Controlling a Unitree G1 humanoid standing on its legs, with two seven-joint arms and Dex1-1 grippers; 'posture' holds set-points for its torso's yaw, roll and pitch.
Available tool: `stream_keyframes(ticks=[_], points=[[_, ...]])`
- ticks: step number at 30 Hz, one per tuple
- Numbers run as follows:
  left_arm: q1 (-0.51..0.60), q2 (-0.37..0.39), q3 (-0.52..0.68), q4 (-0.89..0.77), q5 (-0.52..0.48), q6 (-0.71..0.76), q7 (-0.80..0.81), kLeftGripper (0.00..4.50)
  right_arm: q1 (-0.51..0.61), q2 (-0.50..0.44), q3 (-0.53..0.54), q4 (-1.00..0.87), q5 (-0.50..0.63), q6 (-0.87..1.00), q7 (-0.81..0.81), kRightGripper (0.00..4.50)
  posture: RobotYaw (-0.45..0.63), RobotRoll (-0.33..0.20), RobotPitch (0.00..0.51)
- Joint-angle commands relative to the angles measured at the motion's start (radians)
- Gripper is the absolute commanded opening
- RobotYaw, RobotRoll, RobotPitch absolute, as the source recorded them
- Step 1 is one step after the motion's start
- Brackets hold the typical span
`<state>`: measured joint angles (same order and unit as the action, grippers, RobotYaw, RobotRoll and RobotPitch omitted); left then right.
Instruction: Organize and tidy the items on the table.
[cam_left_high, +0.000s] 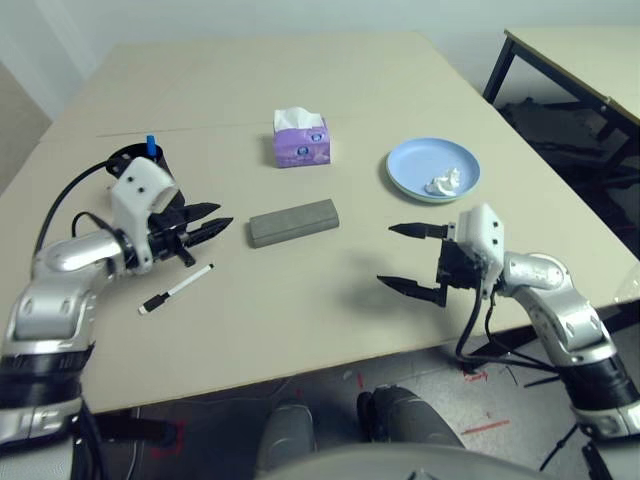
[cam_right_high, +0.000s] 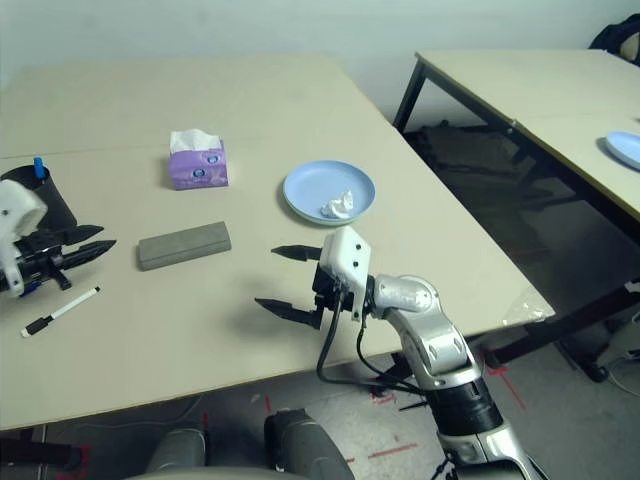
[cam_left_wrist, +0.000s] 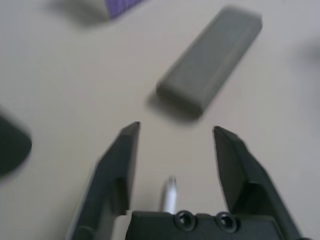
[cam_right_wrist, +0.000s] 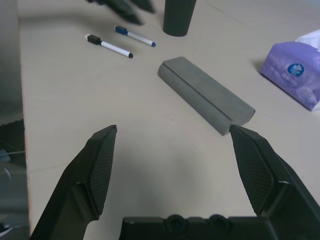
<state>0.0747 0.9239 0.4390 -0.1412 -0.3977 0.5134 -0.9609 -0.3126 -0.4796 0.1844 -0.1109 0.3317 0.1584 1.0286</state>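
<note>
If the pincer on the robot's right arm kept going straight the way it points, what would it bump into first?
Most likely the grey glasses case: the open right pincer looks straight at it across bare table, though depth is hard to judge.

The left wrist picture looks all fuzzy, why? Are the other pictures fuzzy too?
In the left wrist view the grey case and the table are smeared soft, likely from blur of motion or focus. The right wrist view shows the case and the marker crisply, though things at its far edge smear. Both eye views look sharp.

Left gripper (cam_left_high: 214, 222) empty, open; right gripper (cam_left_high: 404, 258) wide open.
</note>
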Motion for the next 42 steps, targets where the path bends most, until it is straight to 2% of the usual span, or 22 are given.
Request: stream_keyframes(ticks=[1,2,5,7,13,18,24,34,37,38,39,41,42], points=[[0.087,0.040,0.104,-0.068,-0.032,0.025,-0.049,4.16,-0.048,0.015,0.035,0.046,-0.034,0.006,0.003,4.50,0.12,0.000,0.090],[0.125,0.056,0.141,-0.078,-0.027,0.022,-0.071,4.49,-0.075,0.029,0.046,0.060,-0.041,0.007,0.002,4.50,0.13,0.000,0.092],[0.227,0.111,0.217,-0.085,0.018,-0.028,-0.131,4.49,-0.149,0.080,0.068,0.097,-0.043,0.018,-0.002,4.50,0.15,0.000,0.093],[0.254,0.137,0.230,-0.078,0.044,-0.056,-0.144,4.49,-0.172,0.103,0.074,0.114,-0.044,0.021,-0.003,4.50,0.17,0.000,0.094],[0.239,0.228,0.128,-0.035,0.195,-0.178,-0.121,4.49,-0.175,0.120,0.085,0.113,-0.046,0.023,0.000,4.50,0.17,0.000,0.098],[0.114,0.218,0.015,0.015,0.243,-0.184,-0.048,4.49,-0.149,0.118,0.081,0.070,-0.040,0.044,-0.017,4.50,0.15,0.000,0.105],[0.032,0.206,-0.111,0.080,0.295,-0.189,-0.016,4.49,-0.131,0.118,0.075,0.029,-0.032,0.075,-0.038,4.50,0.13,0.000,0.106],[-0.081,0.136,-0.224,0.132,0.238,-0.044,-0.037,4.49,-0.123,0.113,0.072,-0.003,-0.029,0.096,-0.053,4.50,0.10,0.000,0.107],[-0.126,0.131,-0.244,0.157,0.201,0.022,-0.067,3.89,-0.111,0.114,0.075,-0.027,-0.027,0.107,-0.063,4.50,0.10,0.000,0.106],[-0.138,0.131,-0.252,0.167,0.197,0.032,-0.073,3.56,-0.107,0.115,0.075,-0.035,-0.026,0.111,-0.066,4.50,0.09,0.000,0.106],[-0.153,0.131,-0.261,0.183,0.197,0.034,-0.078,3.54,-0.104,0.116,0.076,-0.044,-0.025,0.117,-0.071,4.50,0.09,0.000,0.106],[-0.173,0.128,-0.274,0.207,0.193,0.038,-0.089,3.73,-0.097,0.118,0.077,-0.062,-0.023,0.126,-0.078,4.50,0.08,0.000,0.105],[-0.180,0.126,-0.280,0.216,0.186,0.041,-0.099,4.03,-0.095,0.119,0.077,-0.072,-0.021,0.132,-0.081,4.50,0.08,0.000,0.104]])
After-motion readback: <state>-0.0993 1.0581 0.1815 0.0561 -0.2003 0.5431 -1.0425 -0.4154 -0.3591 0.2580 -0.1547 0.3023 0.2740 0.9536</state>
